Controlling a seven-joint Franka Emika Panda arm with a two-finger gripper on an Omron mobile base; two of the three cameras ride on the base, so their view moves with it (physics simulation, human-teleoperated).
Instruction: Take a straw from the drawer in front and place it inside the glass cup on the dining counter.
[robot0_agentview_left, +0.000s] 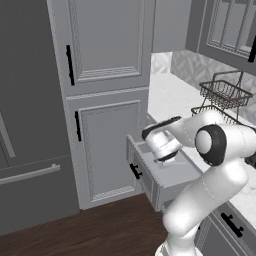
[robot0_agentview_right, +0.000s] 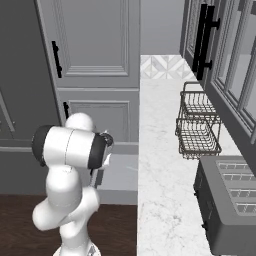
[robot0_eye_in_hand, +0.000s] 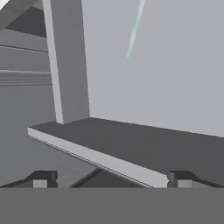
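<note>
The grey drawer (robot0_agentview_left: 159, 186) stands pulled out from the cabinets, its black bar handle (robot0_agentview_left: 135, 171) on the front. In the hand view the straw (robot0_eye_in_hand: 133, 30), a thin pale stick, lies on the drawer's pale floor (robot0_eye_in_hand: 175, 78) toward the top of the picture. My gripper (robot0_agentview_left: 167, 158) hangs over the open drawer, pointing down into it. Its two dark fingertips (robot0_eye_in_hand: 40, 181) sit far apart, so the gripper (robot0_eye_in_hand: 112, 181) is open with nothing between them, just above the drawer's near rim (robot0_eye_in_hand: 100, 157). The glass cup and the dining counter are out of view.
Tall grey cabinet doors (robot0_agentview_left: 107, 145) rise right behind the drawer. A marble counter (robot0_agentview_right: 160, 150) runs along the right, carrying wire baskets (robot0_agentview_right: 197, 125) and a dark toaster (robot0_agentview_right: 227, 200). A dark fridge front (robot0_agentview_left: 25, 150) fills the left. Wooden floor (robot0_agentview_left: 100, 230) lies below.
</note>
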